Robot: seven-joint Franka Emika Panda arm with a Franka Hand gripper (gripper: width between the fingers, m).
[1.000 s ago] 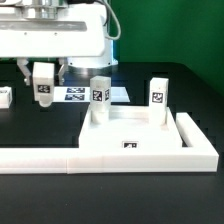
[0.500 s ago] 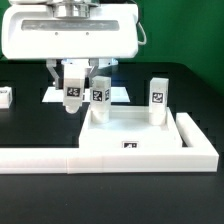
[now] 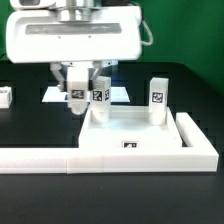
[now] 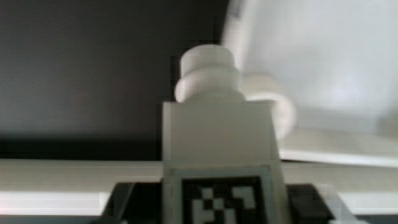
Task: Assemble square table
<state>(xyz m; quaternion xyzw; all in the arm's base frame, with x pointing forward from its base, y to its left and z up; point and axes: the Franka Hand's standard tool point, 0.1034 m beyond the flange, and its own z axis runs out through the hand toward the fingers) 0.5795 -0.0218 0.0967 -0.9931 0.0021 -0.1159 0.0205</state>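
The white square tabletop (image 3: 128,131) lies with its raised rim up. Two white legs stand upright on it, one at the back left (image 3: 99,101) and one at the back right (image 3: 157,96). My gripper (image 3: 76,93) is shut on a third tagged leg (image 3: 75,97), which hangs just beside the tabletop's back-left corner, next to the standing left leg. In the wrist view the held leg (image 4: 222,135) runs away from my gripper (image 4: 224,205), tag near the fingers and its round peg at the far end, with the tabletop (image 4: 329,80) beyond it.
A long white L-shaped rail (image 3: 100,158) runs along the front and up the exterior view's right side of the tabletop. Another tagged leg (image 3: 5,97) lies at the far left. The marker board (image 3: 118,93) lies behind the tabletop, partly hidden by my gripper.
My gripper has carried the leg from the exterior view's left toward the right, up to the tabletop's back-left corner. The standing legs and tabletop have not moved.
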